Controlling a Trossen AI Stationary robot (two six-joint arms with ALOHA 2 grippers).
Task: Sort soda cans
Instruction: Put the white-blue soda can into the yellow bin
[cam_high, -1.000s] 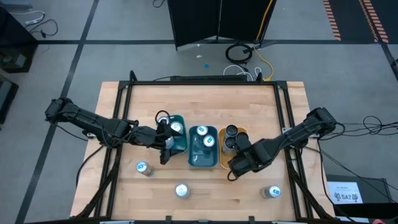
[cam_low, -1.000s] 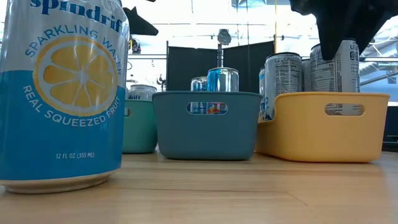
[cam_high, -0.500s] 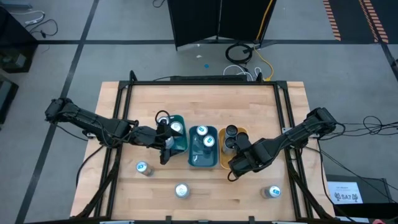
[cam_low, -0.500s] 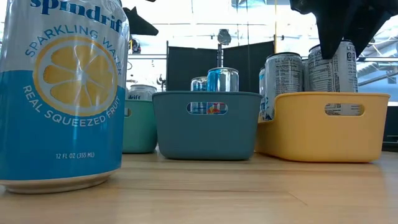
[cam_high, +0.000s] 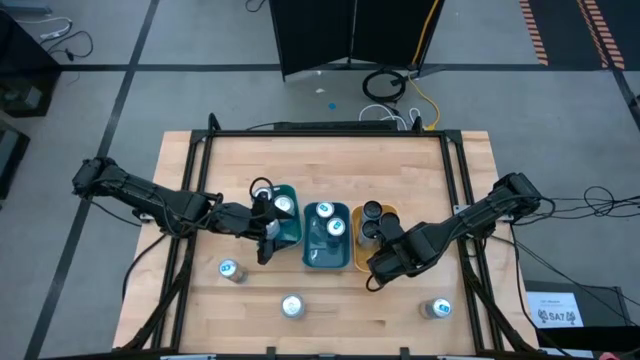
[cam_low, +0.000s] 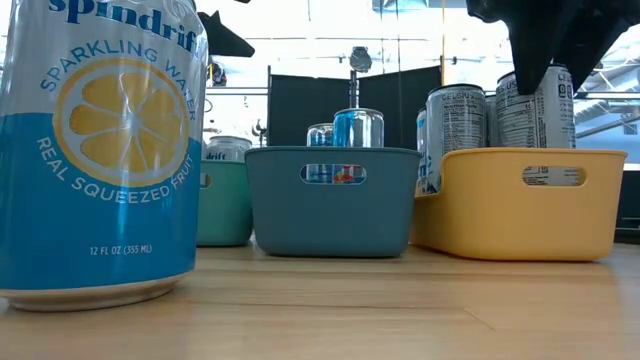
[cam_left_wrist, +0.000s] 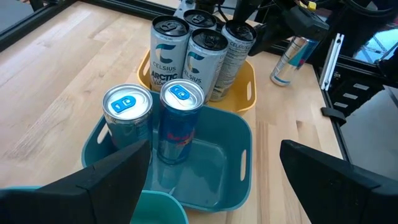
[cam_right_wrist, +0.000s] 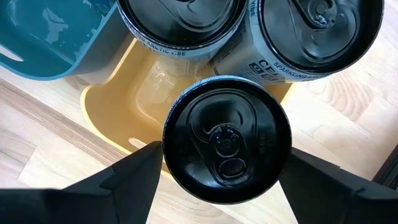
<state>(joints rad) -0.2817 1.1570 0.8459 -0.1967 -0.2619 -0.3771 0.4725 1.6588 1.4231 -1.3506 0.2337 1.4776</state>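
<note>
- The table (cam_high: 330, 160) is light wood with a black frame.
- The left arm (cam_high: 150, 203) reaches in from the left; the right arm (cam_high: 480, 215) comes from the right.
- Three trays stand side by side in the middle: green tray (cam_high: 285, 235), teal tray (cam_high: 325, 255), orange tray (cam_low: 520, 205).
- The left gripper (cam_high: 268, 228) is over the green tray, its fingers spread wide and holding nothing.
- The right gripper (cam_right_wrist: 227, 186) is above the orange tray; its fingers stand apart, one on each side of a dark-top can (cam_right_wrist: 227, 148) which stands in the tray.
- Three other dark-top cans (cam_left_wrist: 169, 50) are in the same tray.
- Two blue-top cans (cam_left_wrist: 181, 118) stand in the teal tray, three cans (cam_high: 283, 206) in the green tray.
- Three cans stand loose on the table near the front edge: (cam_high: 229, 269), (cam_high: 291, 306), (cam_high: 437, 309).
</note>
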